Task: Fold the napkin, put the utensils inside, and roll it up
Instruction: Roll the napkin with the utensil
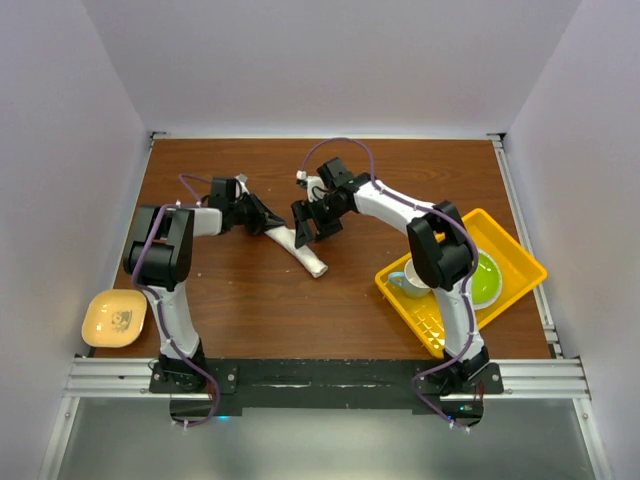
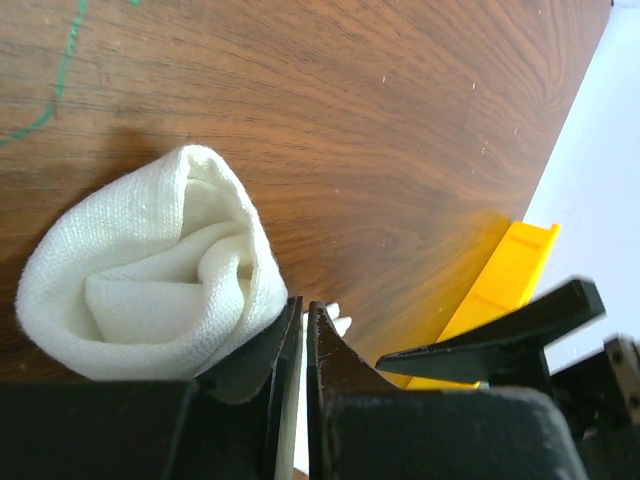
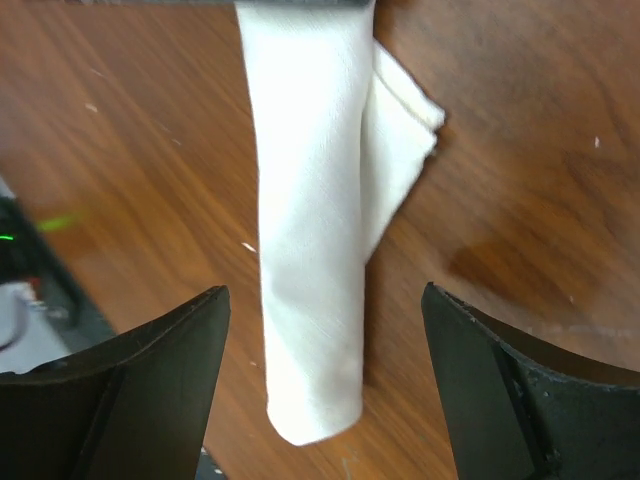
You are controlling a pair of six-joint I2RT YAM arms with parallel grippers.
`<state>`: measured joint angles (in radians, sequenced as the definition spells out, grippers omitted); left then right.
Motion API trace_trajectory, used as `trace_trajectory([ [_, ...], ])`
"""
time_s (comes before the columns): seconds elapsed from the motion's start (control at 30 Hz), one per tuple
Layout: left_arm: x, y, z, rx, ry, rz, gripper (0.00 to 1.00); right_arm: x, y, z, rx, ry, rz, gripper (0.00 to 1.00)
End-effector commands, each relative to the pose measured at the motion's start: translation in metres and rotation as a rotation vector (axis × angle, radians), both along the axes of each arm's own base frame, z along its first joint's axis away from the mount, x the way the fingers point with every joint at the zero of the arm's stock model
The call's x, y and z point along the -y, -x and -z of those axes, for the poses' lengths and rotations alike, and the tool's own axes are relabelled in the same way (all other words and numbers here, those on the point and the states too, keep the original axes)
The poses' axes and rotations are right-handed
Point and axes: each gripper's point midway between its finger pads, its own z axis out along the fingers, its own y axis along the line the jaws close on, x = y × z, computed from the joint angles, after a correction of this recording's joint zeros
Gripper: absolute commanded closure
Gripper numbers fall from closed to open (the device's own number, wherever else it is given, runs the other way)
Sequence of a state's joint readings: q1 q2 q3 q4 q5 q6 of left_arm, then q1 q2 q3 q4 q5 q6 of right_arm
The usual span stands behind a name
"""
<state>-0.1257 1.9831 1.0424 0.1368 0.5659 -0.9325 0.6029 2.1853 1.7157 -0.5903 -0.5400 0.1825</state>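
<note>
The napkin (image 1: 303, 252) lies on the wooden table as a tight white roll, slanting from upper left to lower right. In the left wrist view its open end (image 2: 150, 290) shows coiled layers. My left gripper (image 1: 270, 222) (image 2: 303, 310) sits at that upper end with its jaws almost together, pinching a thin strip of white cloth. My right gripper (image 1: 312, 228) (image 3: 325, 289) hovers over the roll (image 3: 310, 250), open wide, one finger on either side and not touching it. The utensils are hidden from every view.
A yellow tray (image 1: 520, 255) (image 2: 505, 275) at the right holds a green bowl (image 1: 485, 278) and a cup (image 1: 408, 280). A small yellow dish (image 1: 115, 318) sits at the near left edge. White walls enclose the table.
</note>
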Motion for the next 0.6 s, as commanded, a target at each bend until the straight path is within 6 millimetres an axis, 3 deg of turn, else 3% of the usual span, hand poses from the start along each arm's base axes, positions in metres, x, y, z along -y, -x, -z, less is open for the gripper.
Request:
trace_trajectory([
  [0.0,-0.009,-0.004,0.015,-0.024,-0.062,0.000,0.89,0.018,0.014,0.010,0.137,0.199,-0.039,0.20],
  [0.23,-0.010,0.000,0.022,-0.088,-0.093,0.036,0.90,0.045,0.015,0.035,0.230,0.355,0.004,0.37],
  [0.27,-0.010,-0.002,0.023,-0.092,-0.095,0.043,0.90,0.049,0.010,0.030,0.268,0.374,0.008,0.43],
  [0.33,-0.009,-0.001,0.025,-0.101,-0.097,0.057,0.90,0.041,0.011,0.020,0.335,0.382,-0.056,0.44],
  [0.47,-0.008,-0.001,0.023,-0.108,-0.089,0.059,0.90,0.013,0.012,-0.016,0.536,0.377,-0.159,0.29],
  [0.5,-0.008,-0.001,0.022,-0.110,-0.085,0.057,0.90,0.007,0.013,-0.021,0.579,0.394,-0.168,0.22],
  [0.57,-0.007,-0.002,0.020,-0.111,-0.081,0.057,0.90,-0.005,0.007,-0.029,0.645,0.391,-0.192,0.17],
])
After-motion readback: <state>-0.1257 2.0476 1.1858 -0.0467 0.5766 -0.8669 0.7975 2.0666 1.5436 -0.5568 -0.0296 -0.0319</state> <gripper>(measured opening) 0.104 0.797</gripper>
